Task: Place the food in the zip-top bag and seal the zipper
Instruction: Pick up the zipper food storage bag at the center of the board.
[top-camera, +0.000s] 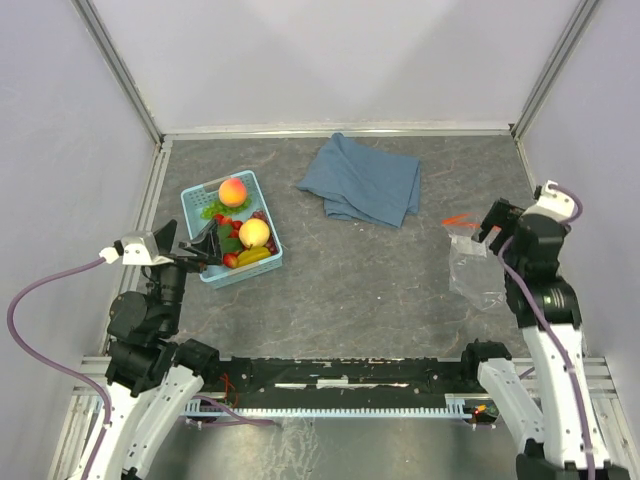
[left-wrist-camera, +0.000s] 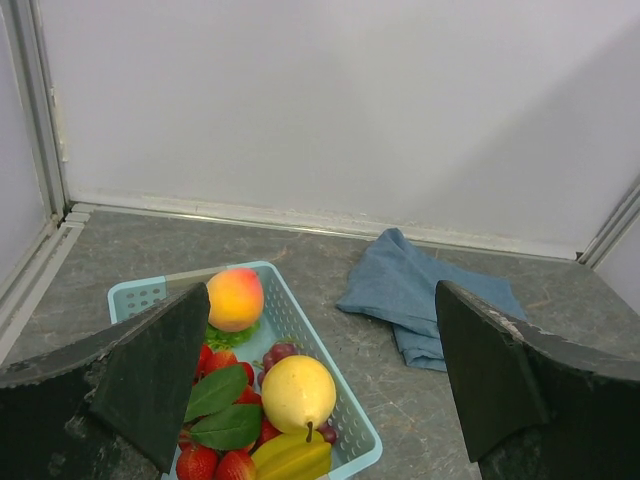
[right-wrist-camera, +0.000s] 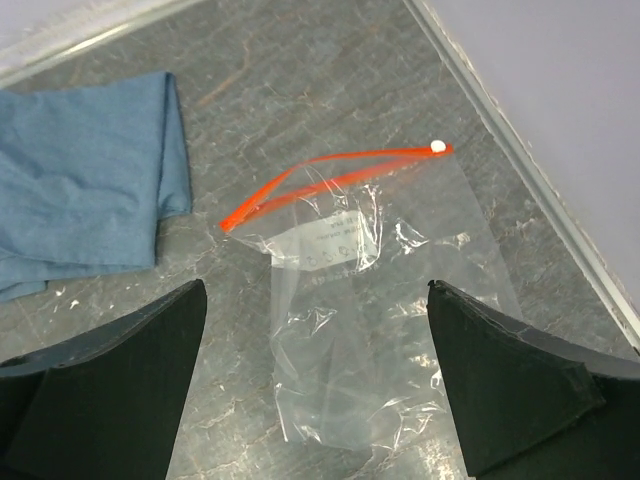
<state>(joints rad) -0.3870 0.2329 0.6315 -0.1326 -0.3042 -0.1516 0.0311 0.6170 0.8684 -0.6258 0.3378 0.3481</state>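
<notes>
The food lies in a light blue basket (top-camera: 193, 200): an orange peach (top-camera: 233, 191), a yellow pear (top-camera: 254, 232), a banana (top-camera: 253, 256), strawberries (left-wrist-camera: 212, 463), grapes (left-wrist-camera: 280, 353) and green leaves (left-wrist-camera: 222, 408). My left gripper (top-camera: 203, 247) is open and empty, high above the basket's near left side. The clear zip-top bag (top-camera: 474, 268) lies flat at the right, its red-orange zipper (right-wrist-camera: 330, 174) gaping, with a white slider (right-wrist-camera: 437, 147) at one end. My right gripper (top-camera: 498, 230) is open and empty above the bag.
A folded blue cloth (top-camera: 364, 181) lies at the back middle of the grey table, also in the left wrist view (left-wrist-camera: 420, 295) and the right wrist view (right-wrist-camera: 85, 180). White walls and metal rails border the table on three sides.
</notes>
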